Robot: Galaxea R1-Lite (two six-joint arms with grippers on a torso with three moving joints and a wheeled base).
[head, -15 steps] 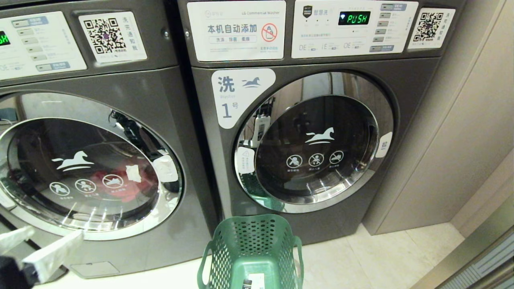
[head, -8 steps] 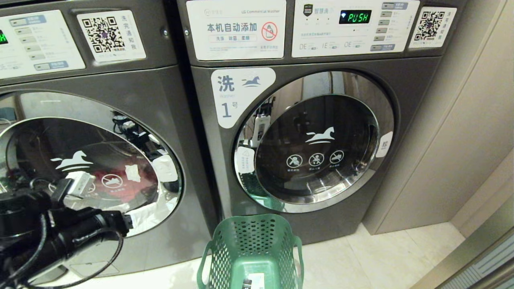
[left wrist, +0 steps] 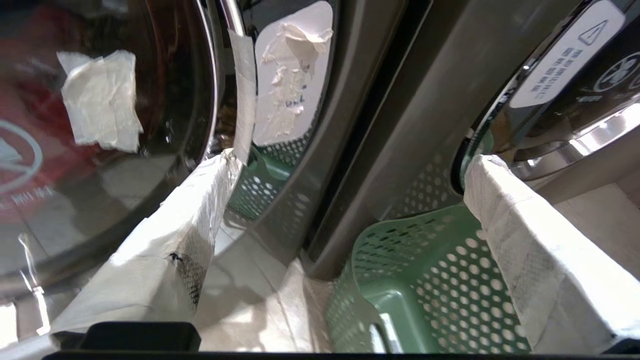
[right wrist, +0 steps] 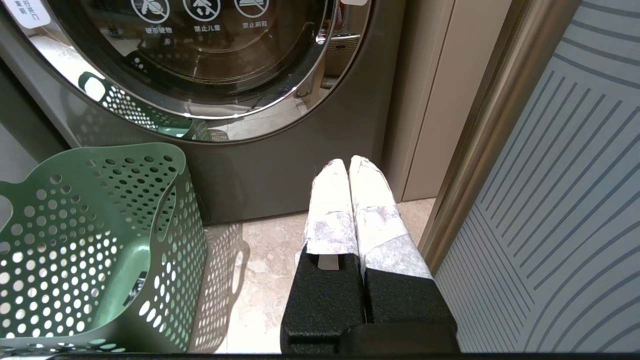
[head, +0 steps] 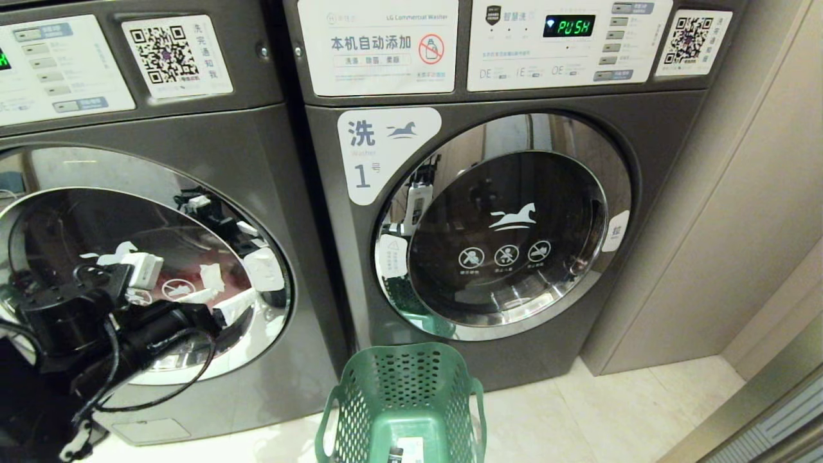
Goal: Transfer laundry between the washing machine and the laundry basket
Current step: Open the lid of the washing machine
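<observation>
Warm indoor light; chrome glare

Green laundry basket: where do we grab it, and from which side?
Probably a loop handle at the rim of the laundry basket, from above. It stands upright, mouth up, and the handles bow out from its sides, leaving a gap for one finger; the perforated walls look too wide to span.

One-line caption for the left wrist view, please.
Open left gripper at the closed washing machine door, red laundry behind glass, green laundry basket alongside.
</observation>
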